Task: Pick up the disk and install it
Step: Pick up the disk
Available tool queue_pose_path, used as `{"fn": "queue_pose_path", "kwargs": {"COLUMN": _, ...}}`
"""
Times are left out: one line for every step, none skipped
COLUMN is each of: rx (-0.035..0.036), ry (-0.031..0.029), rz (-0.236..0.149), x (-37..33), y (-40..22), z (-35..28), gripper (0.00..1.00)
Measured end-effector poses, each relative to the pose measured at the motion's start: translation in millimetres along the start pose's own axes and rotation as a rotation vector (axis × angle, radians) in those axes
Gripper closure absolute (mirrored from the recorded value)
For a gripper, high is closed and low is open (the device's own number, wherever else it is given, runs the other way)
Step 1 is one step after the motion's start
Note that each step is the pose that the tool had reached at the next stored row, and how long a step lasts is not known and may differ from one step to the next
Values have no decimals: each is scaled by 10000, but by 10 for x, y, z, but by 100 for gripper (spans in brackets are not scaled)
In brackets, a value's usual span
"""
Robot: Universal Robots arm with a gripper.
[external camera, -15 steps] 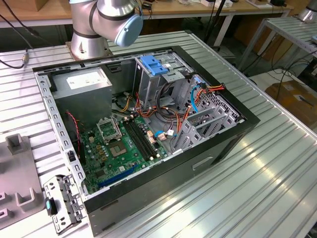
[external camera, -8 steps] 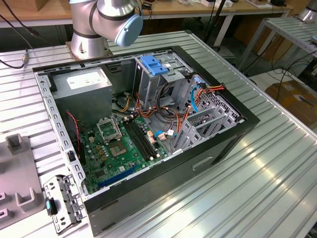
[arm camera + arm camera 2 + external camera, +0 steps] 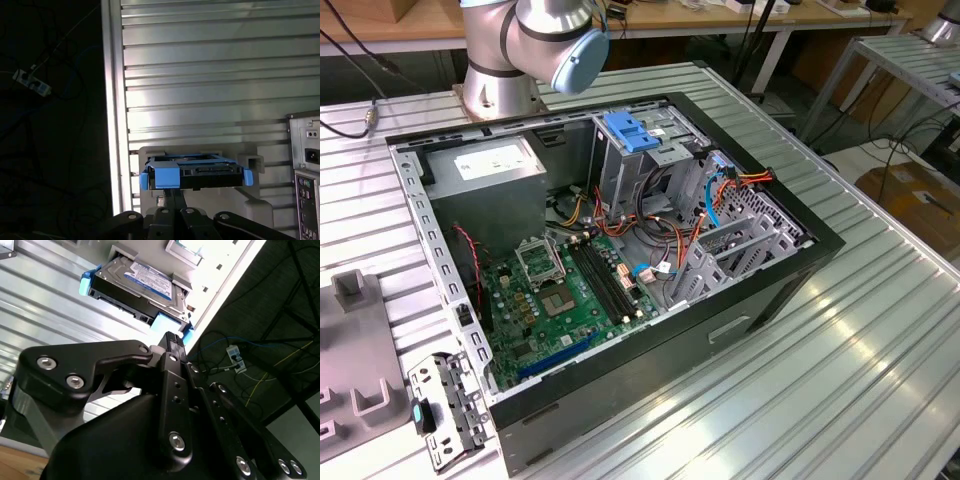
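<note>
Gripper (image 3: 172, 338) (image 3: 174, 194), seen in both wrist views, with its two black fingers drawn together at the centre of the linkage and nothing between them. The fingertips stand just in front of the near blue side rail (image 3: 169, 323) (image 3: 166, 178) of the disk (image 3: 140, 282) (image 3: 207, 171); whether they touch it cannot be told.

The disk lies flat, label side up, in a grey holder (image 3: 252, 161) on the ribbed metal desk (image 3: 50, 305) (image 3: 210, 75) (image 3: 820, 380), close to the desk's edge. In the second wrist view its white label with a blue band shows, with a second blue rail (image 3: 85, 283) at the far end. In the first wrist view the rear panel of the computer case (image 3: 305, 175) stands beside the holder, apart from it.

In the exterior view the arm (image 3: 515, 45) rises from its base at the far side of the desk, behind the open computer case (image 3: 760, 300). Inside lie the green motherboard (image 3: 560, 295), the grey power-supply box (image 3: 485, 165), bundled cables (image 3: 660, 225) and a drive cage with a light-blue latch (image 3: 635, 135) on top.
</note>
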State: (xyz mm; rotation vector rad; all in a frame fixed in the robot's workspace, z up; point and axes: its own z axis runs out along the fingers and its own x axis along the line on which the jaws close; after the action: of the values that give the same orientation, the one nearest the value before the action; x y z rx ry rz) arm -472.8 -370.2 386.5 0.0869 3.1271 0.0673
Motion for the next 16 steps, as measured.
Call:
{"fn": "queue_pose_path", "kwargs": {"rx": -2, "ry": 8, "rz": -182, "x": 0, "y": 0, "z": 0, "gripper": 89}}
{"fn": "queue_pose_path", "kwargs": {"rx": -6, "ry": 16, "rz": -421, "x": 0, "y": 0, "z": 1, "gripper": 89}}
{"fn": "queue_pose_path", "kwargs": {"rx": -8, "ry": 32, "rz": -732, "x": -1, "y": 0, "z": 0, "gripper": 89}}
{"fn": "queue_pose_path", "kwargs": {"rx": -13, "ry": 46, "rz": -1086, "x": 0, "y": 0, "z": 1, "gripper": 89}}
{"fn": "queue_pose_path", "kwargs": {"rx": -16, "ry": 61, "rz": -1419, "x": -1, "y": 0, "z": 0, "gripper": 89}}
{"fn": "queue_pose_path", "kwargs": {"rx": -19, "ry": 70, "rz": -1636, "x": -1, "y": 0, "z": 1, "gripper": 89}}
{"fn": "queue_pose_path", "kwargs": {"rx": -21, "ry": 78, "rz": -1811, "x": -1, "y": 0, "z": 1, "gripper": 89}}
{"fn": "queue_pose_path", "kwargs": {"rx": -24, "ry": 90, "rz": -2100, "x": -1, "y": 0, "z": 1, "gripper": 89}}
{"fn": "queue_pose_path", "kwargs": {"rx": -27, "ry": 101, "rz": -2333, "x": -1, "y": 0, "z": 0, "gripper": 89}}
{"fn": "queue_pose_path", "kwargs": {"rx": -29, "ry": 108, "rz": -2514, "x": -1, "y": 0, "z": 1, "gripper": 89}}
{"fn": "queue_pose_path", "kwargs": {"rx": -32, "ry": 120, "rz": -2782, "x": -1, "y": 0, "z": 0, "gripper": 89}}
{"fn": "queue_pose_path", "kwargs": {"rx": -34, "ry": 128, "rz": -2959, "x": -1, "y": 0, "z": 0, "gripper": 89}}
{"fn": "queue_pose_path", "kwargs": {"rx": -38, "ry": 143, "rz": -3319, "x": -1, "y": 0, "z": 0, "gripper": 89}}
{"fn": "queue_pose_path", "kwargs": {"rx": -40, "ry": 153, "rz": -3553, "x": -1, "y": 0, "z": 0, "gripper": 89}}
{"fn": "queue_pose_path", "kwargs": {"rx": -43, "ry": 161, "rz": -3739, "x": -1, "y": 0, "z": 0, "gripper": 89}}
{"fn": "queue_pose_path", "kwargs": {"rx": -45, "ry": 172, "rz": -3967, "x": -1, "y": 0, "z": 0, "gripper": 89}}
